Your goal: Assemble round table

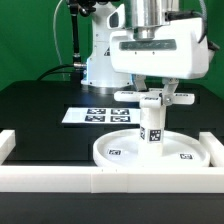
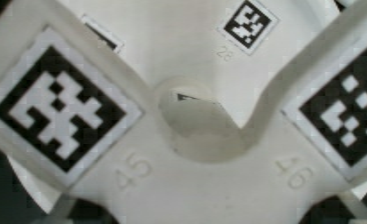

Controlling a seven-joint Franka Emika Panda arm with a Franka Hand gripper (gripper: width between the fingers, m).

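Foot (image 1: 152,99) capped the upright leg (image 1: 152,128) on the disc (image 1: 125,141), directly below the fingers (image 1: 165,90). Leg axis vertical. The fingers were clamped on the foot.

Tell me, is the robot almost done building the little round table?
Nearly, it seems. Done: the leg stands upright on the round disc. In hand: the cross-shaped foot sits on top of the leg, with the gripper clamped on it; I cannot tell how tightly it grips. Left: probably fastening the foot fully, then letting go.
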